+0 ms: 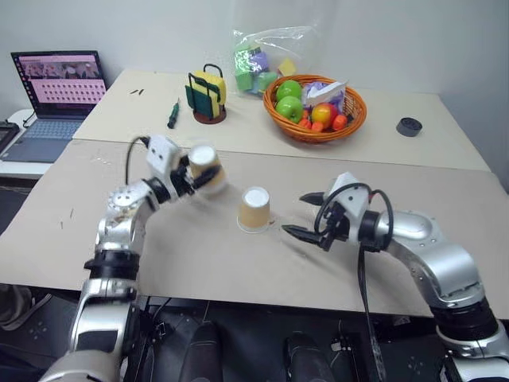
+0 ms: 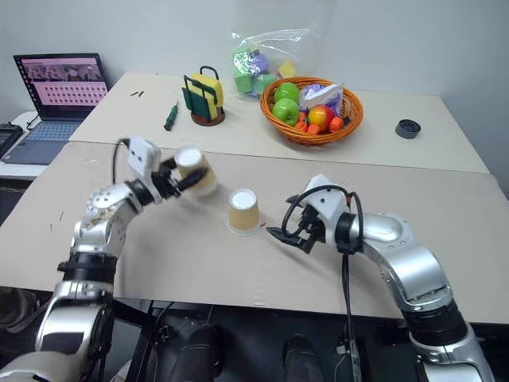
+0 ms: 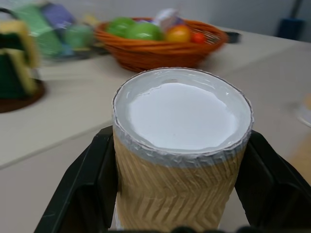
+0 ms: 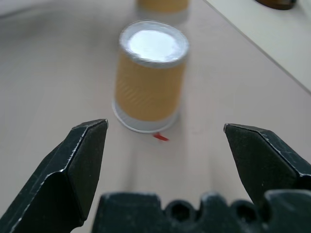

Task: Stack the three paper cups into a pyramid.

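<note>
My left gripper (image 1: 200,172) is shut on a tan paper cup (image 1: 205,163), held upside down above the table's left middle. In the left wrist view its white base (image 3: 183,115) faces the camera between the two black fingers (image 3: 92,187). A second tan paper cup (image 1: 255,209) stands upside down on the table centre, white base up. Just to its right, my right gripper (image 1: 295,213) stands open and points at it; in the right wrist view that cup (image 4: 150,80) sits a short way beyond the spread fingertips, untouched. No cup rests on another.
At the back of the table stand an orange wicker basket (image 1: 355,116) of fruit, a clear bag of toys (image 1: 266,52), a sponge caddy (image 1: 207,96), a green-handled tool (image 1: 172,114) and a small black disc (image 1: 409,126). A laptop (image 1: 60,91) sits far left.
</note>
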Controlling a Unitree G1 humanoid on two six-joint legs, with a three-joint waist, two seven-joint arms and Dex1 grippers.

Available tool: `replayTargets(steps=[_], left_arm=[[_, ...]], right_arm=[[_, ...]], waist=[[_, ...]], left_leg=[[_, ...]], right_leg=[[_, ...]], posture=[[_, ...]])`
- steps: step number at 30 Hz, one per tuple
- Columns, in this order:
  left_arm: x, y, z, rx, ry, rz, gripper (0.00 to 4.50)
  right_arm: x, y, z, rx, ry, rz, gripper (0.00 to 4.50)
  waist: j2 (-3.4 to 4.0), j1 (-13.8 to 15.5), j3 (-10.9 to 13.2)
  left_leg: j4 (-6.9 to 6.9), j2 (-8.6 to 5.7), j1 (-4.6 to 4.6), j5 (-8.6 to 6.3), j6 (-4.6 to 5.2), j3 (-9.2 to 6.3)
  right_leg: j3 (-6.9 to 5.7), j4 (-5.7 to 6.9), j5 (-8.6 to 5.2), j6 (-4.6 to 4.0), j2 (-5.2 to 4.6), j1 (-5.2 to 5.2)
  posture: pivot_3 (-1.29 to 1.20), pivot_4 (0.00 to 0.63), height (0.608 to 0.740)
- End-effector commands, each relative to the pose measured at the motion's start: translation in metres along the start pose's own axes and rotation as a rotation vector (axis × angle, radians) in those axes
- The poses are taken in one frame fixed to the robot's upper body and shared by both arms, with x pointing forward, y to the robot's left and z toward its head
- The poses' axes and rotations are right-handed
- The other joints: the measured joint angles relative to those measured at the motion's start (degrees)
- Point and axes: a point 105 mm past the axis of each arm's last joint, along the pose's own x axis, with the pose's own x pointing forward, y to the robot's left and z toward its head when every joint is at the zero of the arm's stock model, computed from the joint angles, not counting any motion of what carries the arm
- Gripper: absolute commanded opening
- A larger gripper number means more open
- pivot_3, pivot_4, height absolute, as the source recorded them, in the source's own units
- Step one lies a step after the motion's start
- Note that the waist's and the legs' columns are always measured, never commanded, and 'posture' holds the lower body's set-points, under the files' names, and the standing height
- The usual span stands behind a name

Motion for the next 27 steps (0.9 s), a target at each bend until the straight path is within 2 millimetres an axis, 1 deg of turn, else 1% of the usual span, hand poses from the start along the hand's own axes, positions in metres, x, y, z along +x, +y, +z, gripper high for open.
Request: replayTargets(steps=[1,4,8,12,14,15,17,18,22,27], left_arm=[[-0.003,-0.019,0.014,0.036,0.000,-0.109,2.80],[-0.001,-0.027,0.006,0.019,0.036,-0.150,2.80],[0.007,-0.034,-0.004,0.028,0.087,-0.191,2.80],[0.009,-0.038,-0.008,0.034,0.110,-0.222,2.80],[0.009,-0.038,-0.010,0.040,0.120,-0.229,3.73],[0.009,-0.038,-0.011,0.042,0.123,-0.230,3.87],[0.009,-0.038,-0.010,0.048,0.125,-0.232,4.43],[0.009,-0.038,-0.010,0.050,0.127,-0.232,4.49],[0.005,-0.037,-0.002,0.059,0.115,-0.235,4.49],[-0.010,-0.035,0.019,0.120,0.098,-0.249,4.49]], right_arm=[[-0.010,-0.008,0.009,-0.031,-0.024,-0.038,4.50],[-0.012,-0.009,0.007,-0.031,-0.019,-0.046,4.50],[-0.014,-0.010,0.009,-0.030,-0.023,-0.061,4.50],[-0.018,-0.011,0.009,-0.032,-0.020,-0.073,4.50],[-0.019,-0.012,0.009,-0.033,-0.019,-0.079,4.50],[-0.019,-0.012,0.009,-0.033,-0.019,-0.081,4.50],[-0.020,-0.013,0.009,-0.032,-0.017,-0.085,4.50],[-0.020,-0.013,0.009,-0.031,-0.017,-0.086,4.50],[-0.020,-0.014,0.008,-0.029,-0.015,-0.086,4.50],[-0.019,-0.015,0.008,-0.024,-0.019,-0.081,4.50]], waist=[[0.00,0.0,0.0],[0.00,0.0,0.0],[0.00,0.1,0.0],[0.01,0.1,0.0],[0.01,0.0,0.0],[0.01,0.0,0.0],[0.01,0.0,0.0],[0.01,0.0,0.0],[0.01,0.0,0.0],[0.01,0.0,0.0]], left_leg=[[0.00,0.00,0.03,0.00,-0.01,0.00],[0.00,0.00,0.06,0.00,-0.01,0.00],[0.00,-0.01,-0.01,-0.01,0.03,0.00],[0.01,-0.02,0.02,-0.01,0.04,-0.01],[0.01,-0.01,0.05,-0.01,0.04,-0.01],[0.01,-0.02,0.05,-0.01,0.04,-0.01],[0.01,-0.02,0.04,-0.01,0.04,-0.01],[0.01,-0.02,0.02,-0.01,0.04,-0.01],[0.00,-0.01,0.02,-0.01,0.04,-0.01],[0.01,-0.01,0.01,-0.01,0.04,-0.01]], right_leg=[[0.00,0.01,0.00,-0.01,0.00,0.01],[0.01,-0.01,-0.11,-0.19,-0.02,0.04],[0.01,-0.06,-0.04,0.00,-0.01,0.04],[0.02,-0.05,-0.04,0.00,-0.01,0.06],[0.02,-0.05,-0.06,-0.04,-0.01,0.08],[0.02,-0.05,-0.07,-0.05,-0.02,0.08],[0.02,-0.05,-0.07,-0.05,-0.01,0.06],[0.02,-0.05,-0.06,-0.03,-0.01,0.05],[0.02,-0.05,-0.05,-0.02,-0.01,0.04],[0.02,-0.05,-0.05,-0.02,-0.01,0.04]], posture=[[0.00,0.150,0.661],[0.00,0.150,0.661],[0.00,0.150,0.661],[0.00,0.150,0.661],[0.00,0.150,0.661],[0.00,0.150,0.661],[0.00,0.150,0.661],[0.00,0.150,0.661],[0.00,0.150,0.661],[0.00,0.150,0.661]])
